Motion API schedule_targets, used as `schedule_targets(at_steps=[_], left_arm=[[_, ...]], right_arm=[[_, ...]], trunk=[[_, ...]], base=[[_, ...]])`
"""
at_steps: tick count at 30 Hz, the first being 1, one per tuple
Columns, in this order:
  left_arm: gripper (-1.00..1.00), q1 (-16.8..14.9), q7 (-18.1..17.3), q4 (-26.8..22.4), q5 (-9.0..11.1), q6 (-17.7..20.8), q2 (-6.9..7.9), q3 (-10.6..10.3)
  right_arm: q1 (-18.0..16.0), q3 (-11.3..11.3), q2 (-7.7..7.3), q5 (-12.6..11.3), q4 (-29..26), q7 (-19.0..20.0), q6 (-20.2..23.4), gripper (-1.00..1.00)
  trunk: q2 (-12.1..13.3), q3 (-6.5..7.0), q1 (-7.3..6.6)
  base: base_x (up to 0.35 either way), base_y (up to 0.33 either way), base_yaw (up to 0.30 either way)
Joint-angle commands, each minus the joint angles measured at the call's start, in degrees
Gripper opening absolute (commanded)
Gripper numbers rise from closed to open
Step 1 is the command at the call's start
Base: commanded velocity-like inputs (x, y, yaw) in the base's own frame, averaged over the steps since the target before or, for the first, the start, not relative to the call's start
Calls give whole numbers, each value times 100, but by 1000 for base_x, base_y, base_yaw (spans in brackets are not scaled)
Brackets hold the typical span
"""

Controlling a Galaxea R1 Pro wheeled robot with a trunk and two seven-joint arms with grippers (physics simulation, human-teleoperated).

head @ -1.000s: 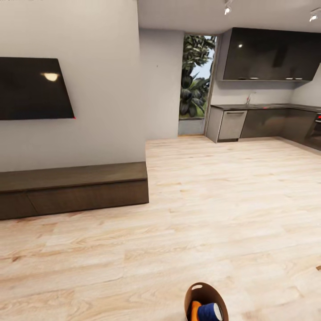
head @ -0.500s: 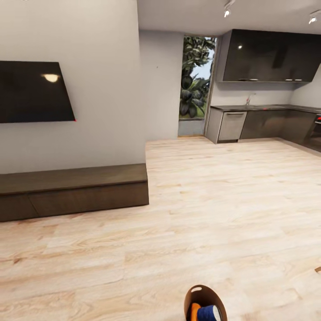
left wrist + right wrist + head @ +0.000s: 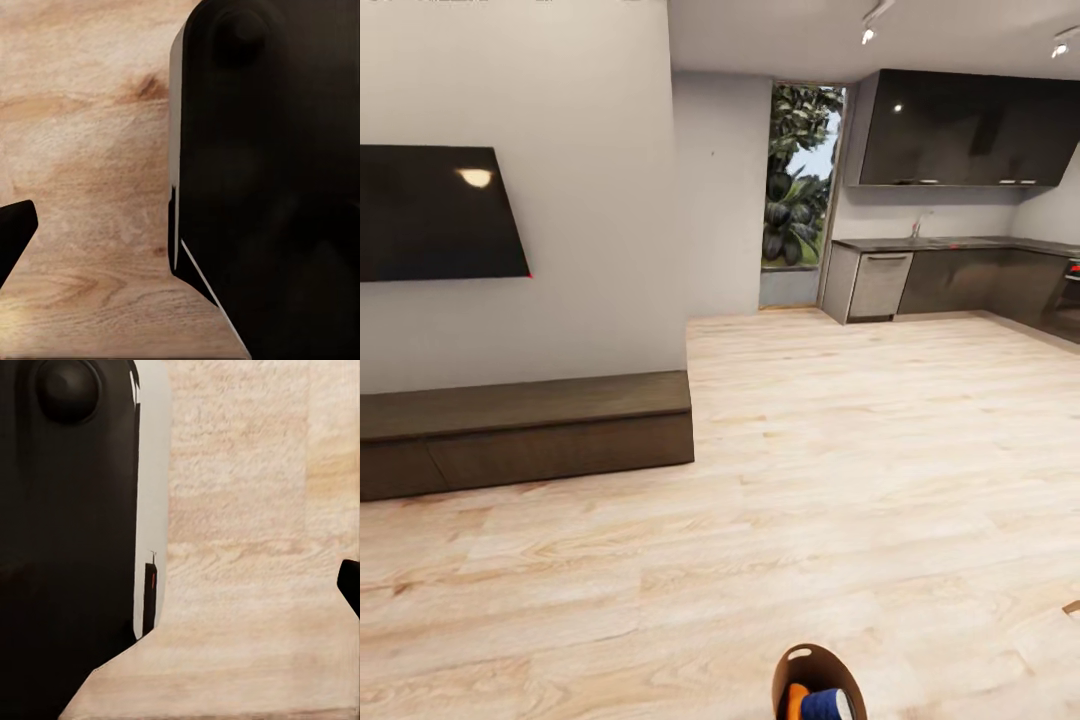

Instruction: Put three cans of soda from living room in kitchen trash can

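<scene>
From the head view the tash can (image 3: 812, 670) sits low up front with an orange can (image 3: 794, 698) and blue can (image 3: 823, 706) inside; kitchen (image 3: 960, 270) far ahead, so roll steady, keep it level; wrist views show floor, and both sets of fingers are apart.

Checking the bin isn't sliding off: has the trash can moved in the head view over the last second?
Not on its own. The trash can sits lower in frame, but the cabinet shifted down too: the camera moved.
</scene>
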Motion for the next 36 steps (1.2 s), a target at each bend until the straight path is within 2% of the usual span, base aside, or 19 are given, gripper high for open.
schedule_targets(at_steps=[1, 6, 17, 22, 23, 24, 28, 32, 36], left_arm=[[100, 4, 10, 1, 1, 6, -1, 4], [100, 9, 37, 3, 6, 13, 1, 16], [100, 10, 50, 3, 12, 15, 28, 25], [100, 10, 193, 8, 60, 28, 145, 110], [100, 10, 223, 7, 89, 29, 180, 140], [100, 10, 295, 7, 257, 31, 294, 252], [100, 10, 348, 6, 576, 37, 417, 352], [100, 10, 455, 9, 733, 119, 468, 396], [100, 12, 587, 7, 757, 161, 475, 398]], right_arm=[[34, 2, 11, 0, 1, -73, 7, 100], [150, 6, 38, 4, 1, -312, 26, 100], [370, 8, 112, 27, 2, -410, 35, 100], [378, 8, 134, 31, 2, -412, 33, 100], [378, 8, 135, 31, 2, -412, 33, 100], [379, 8, 138, 31, 2, -413, 33, 100], [380, 9, 139, 31, -3, -413, 33, 100], [380, 9, 143, 27, -6, -413, 33, 100], [380, 8, 141, 22, -9, -413, 30, 100]], trunk=[[42, 19, -23], [242, 108, -133], [683, 306, -374], [884, 396, -484], [924, 414, -506], [964, 432, -528], [1124, 503, -616], [1285, 575, -704], [1445, 647, -791]], base=[[0, 0, 0], [0, 0, 0], [0, 0, 0], [0, 0, 0], [0, 0, 0], [0, 0, 0], [0, 0, 0], [0, 0, 0], [0, 0, 0]])
